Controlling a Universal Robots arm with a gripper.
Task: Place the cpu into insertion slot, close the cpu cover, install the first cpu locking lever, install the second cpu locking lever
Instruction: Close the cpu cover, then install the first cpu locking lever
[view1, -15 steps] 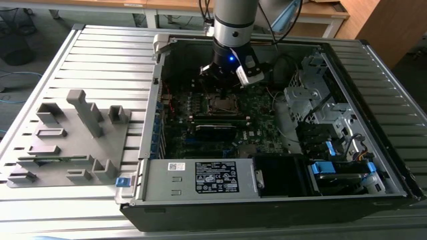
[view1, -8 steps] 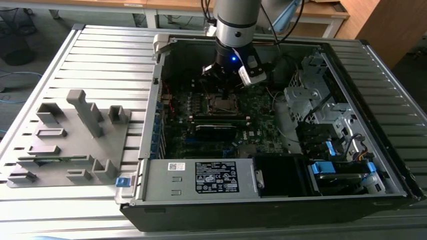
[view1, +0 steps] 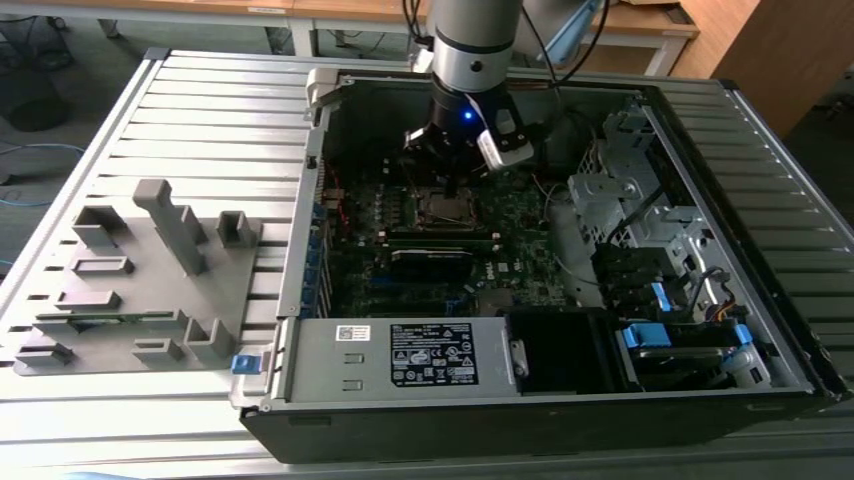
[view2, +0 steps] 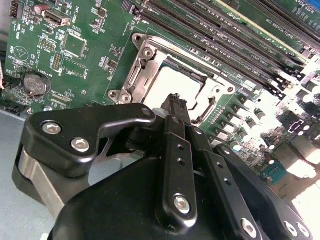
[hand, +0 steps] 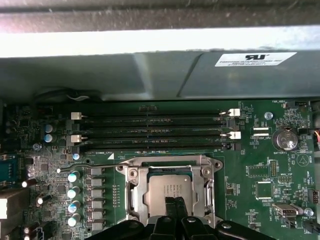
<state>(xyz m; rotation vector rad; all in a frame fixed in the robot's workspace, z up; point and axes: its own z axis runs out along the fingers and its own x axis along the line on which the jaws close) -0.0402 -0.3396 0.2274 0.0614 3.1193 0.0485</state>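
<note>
Two of the four steps look done, going by the exterior view: the cpu (view1: 449, 209) lies flat in the insertion slot (view1: 424, 212) near the middle of the frame, inside the open computer case (view1: 307, 350) on the slatted counter (view1: 200, 120). The gripper (view1: 454, 183) hangs just above it, under the arm (view1: 474, 40) that enters at upper centre. In the second wrist view the cpu (view2: 177, 82) shows pale in the upper middle, ringed by the cpu cover (view2: 150, 57), which I judge to be lying down over it rather than standing up. The gripper (view2: 176, 101) is drawn tight together with nothing in it, its tip at or just over the chip's near edge; whether it touches cannot be told. In the first wrist view the cpu (hand: 167, 187) sits at lower centre, metal top upward, with the cpu cover (hand: 200, 187) around it and the gripper (hand: 175, 207) closed over its lower edge. Its sides run square with the rim of the insertion slot (hand: 131, 175) and with the memory slots (hand: 150, 132) that cross the middle of the frame from left to right. It is close to square, so no long axis stands out. A thin locking lever (hand: 90, 166) reaches from the slot's upper left corner toward the left of the frame; it looks swung out rather than hooked down, so I judge the lever steps not yet done.
</note>
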